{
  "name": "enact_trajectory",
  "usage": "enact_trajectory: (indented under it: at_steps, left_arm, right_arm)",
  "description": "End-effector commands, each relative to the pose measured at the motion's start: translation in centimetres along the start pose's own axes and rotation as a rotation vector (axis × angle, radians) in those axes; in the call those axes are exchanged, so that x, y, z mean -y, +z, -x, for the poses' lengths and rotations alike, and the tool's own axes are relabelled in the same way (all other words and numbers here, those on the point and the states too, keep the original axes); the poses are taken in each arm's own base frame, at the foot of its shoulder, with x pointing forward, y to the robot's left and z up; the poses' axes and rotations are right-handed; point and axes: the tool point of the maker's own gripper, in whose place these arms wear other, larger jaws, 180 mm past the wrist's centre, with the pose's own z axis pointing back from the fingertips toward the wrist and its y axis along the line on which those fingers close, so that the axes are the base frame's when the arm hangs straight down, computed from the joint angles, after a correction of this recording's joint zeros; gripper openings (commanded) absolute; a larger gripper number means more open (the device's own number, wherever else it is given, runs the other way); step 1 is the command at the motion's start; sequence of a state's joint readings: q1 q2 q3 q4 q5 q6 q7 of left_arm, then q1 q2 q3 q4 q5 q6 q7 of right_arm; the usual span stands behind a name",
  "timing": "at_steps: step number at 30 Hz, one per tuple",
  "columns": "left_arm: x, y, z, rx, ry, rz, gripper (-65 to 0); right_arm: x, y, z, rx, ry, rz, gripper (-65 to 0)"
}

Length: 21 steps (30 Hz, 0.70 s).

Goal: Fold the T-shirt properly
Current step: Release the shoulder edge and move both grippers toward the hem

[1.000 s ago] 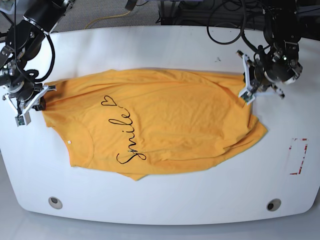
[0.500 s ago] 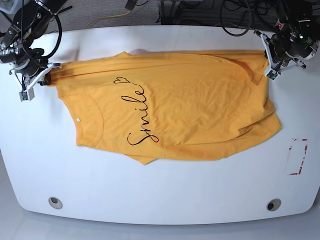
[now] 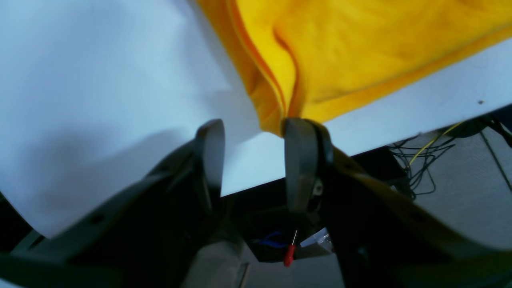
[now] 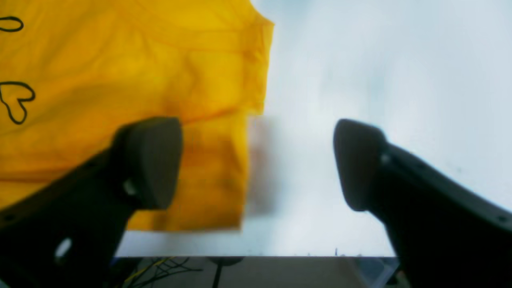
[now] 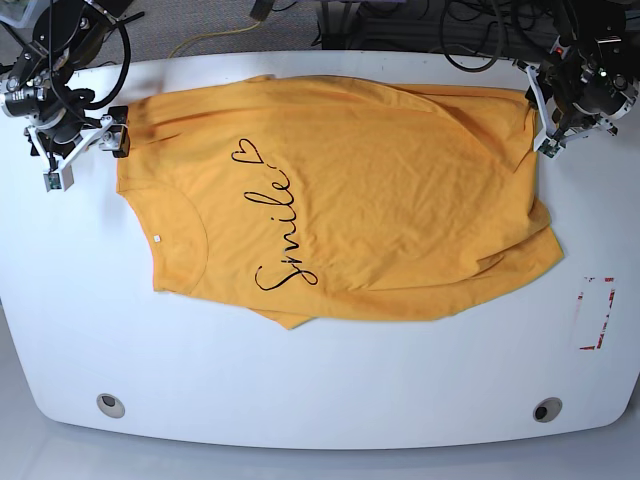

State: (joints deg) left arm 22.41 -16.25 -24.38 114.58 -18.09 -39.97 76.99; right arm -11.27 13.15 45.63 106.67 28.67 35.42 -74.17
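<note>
The T-shirt [image 5: 340,200] lies spread on the tabletop [image 5: 320,380] for folding. The right end effector [image 4: 256,160] gapes wide at upper left; the left end effector [image 3: 252,160], upper right, stands partly parted, holding nothing.

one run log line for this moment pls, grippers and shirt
left gripper: open, at shirt corner | right gripper: open, over sleeve edge | shirt: spread flat on table, print up, unfolded

In the right wrist view, the soft orange-yellow cloth T-shirt [image 4: 120,80] runs off the frame at 9 and 12 o'clock, and its sleeve edge at 6 o'clock smears into blur. In the left wrist view, it is cut off at 12 o'clock.

The black right gripper [image 4: 256,160] is blurred; its arm leaves the frame at 6 o'clock.
</note>
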Motion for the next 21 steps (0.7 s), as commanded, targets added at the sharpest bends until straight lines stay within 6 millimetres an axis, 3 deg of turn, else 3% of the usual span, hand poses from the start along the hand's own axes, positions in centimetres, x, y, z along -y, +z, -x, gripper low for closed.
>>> enact_trajectory:
  at_steps: [1,9,13,21]
  left_arm:
    - [-1.9,0.9,-0.7,0.029,0.013,-0.054,-41.7]
    - [-4.8,3.9,-3.1,0.272,0.185,-0.024,-41.7]
    - [-7.4,6.5,-3.9,0.413,0.279,-0.060,-41.5]
    - [-10.3,8.0,-5.3,0.459,0.282,-0.145,-41.5]
  right_arm:
    - [-0.2,0.7,-2.2,0.083,0.006,-0.022,-3.0]
    - [-0.9,-0.6,-6.5,0.185,-0.053,-0.102,-3.2]
    - [-1.6,-2.9,-9.6,0.216,-0.106,-0.182,-3.2]
    - [-2.5,-7.8,-14.4,0.220,-0.246,-0.317,-3.2]
